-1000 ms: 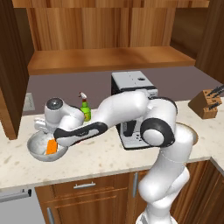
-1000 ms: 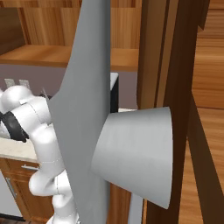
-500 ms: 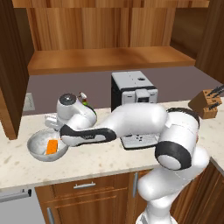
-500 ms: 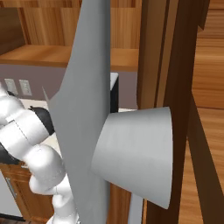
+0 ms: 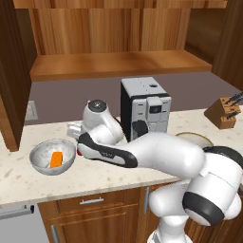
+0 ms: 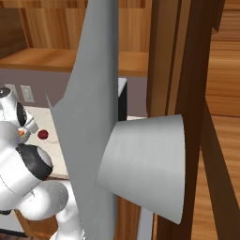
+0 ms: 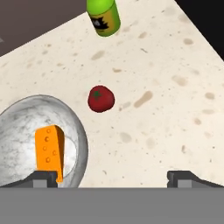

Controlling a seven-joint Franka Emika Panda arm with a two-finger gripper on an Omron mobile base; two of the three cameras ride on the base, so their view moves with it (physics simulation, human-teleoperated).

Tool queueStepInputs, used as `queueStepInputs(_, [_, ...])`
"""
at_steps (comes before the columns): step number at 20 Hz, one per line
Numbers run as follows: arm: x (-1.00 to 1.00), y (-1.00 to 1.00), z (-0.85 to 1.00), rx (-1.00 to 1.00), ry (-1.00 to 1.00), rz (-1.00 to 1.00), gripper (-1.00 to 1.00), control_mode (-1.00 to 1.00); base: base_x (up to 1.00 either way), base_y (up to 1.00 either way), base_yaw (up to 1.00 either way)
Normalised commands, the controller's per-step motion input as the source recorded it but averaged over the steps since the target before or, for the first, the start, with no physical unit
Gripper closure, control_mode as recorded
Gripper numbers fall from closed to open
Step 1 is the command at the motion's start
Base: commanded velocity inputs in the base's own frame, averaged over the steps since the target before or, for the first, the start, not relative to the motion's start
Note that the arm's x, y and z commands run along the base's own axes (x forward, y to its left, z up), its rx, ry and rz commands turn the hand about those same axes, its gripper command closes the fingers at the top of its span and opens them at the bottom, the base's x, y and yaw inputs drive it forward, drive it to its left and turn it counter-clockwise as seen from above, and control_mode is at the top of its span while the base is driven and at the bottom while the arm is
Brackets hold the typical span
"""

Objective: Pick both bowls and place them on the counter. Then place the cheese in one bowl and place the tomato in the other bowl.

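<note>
Cheese point(image 7: 49, 151) sits in grey bowl point(image 7: 19, 120); pincer point(image 7: 113, 177) wide, empty. Risk: tomato point(image 7: 101, 98) on table point(image 7: 175, 109) just beside bowl rim, round, may roll if nudged.

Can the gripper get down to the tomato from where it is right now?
Probably yes. The gripper is open, the tomato sits alone on bare counter, apart from the marbled bowl and green bottle.

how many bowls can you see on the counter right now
2. The grey-white marbled bowl sits at the counter's left end with the cheese inside; the beige bowl is mostly hidden behind the arm, right of the coffee machine.
</note>
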Motion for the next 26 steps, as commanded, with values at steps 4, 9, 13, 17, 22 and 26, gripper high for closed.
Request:
queueStepInputs(4, [-0.16, -0.60, 0.00, 0.01, 0.00, 0.00, -1.00, -1.00, 0.00, 0.00, 0.00])
queueStepInputs(9, [0.01, -0.43, -0.06, 0.03, 0.02, 0.00, -1.00, -1.00, 0.00, 0.00, 0.00])
queueStepInputs(13, [0.22, -0.15, -0.13, 0.07, 0.05, 0.00, -1.00, -1.00, 0.00, 0.00, 0.00])
queueStepInputs(17, [0.28, -0.04, -0.10, 0.10, 0.04, 0.00, -1.00, -1.00, 0.00, 0.00, 0.00])
queueStepInputs(22, [0.28, 0.06, -0.10, 0.08, 0.06, 0.00, -1.00, -1.00, 0.00, 0.00, 0.00])
queueStepInputs(26, [0.21, 0.17, -0.09, 0.05, 0.06, 0.00, -1.00, -1.00, 0.00, 0.00, 0.00])
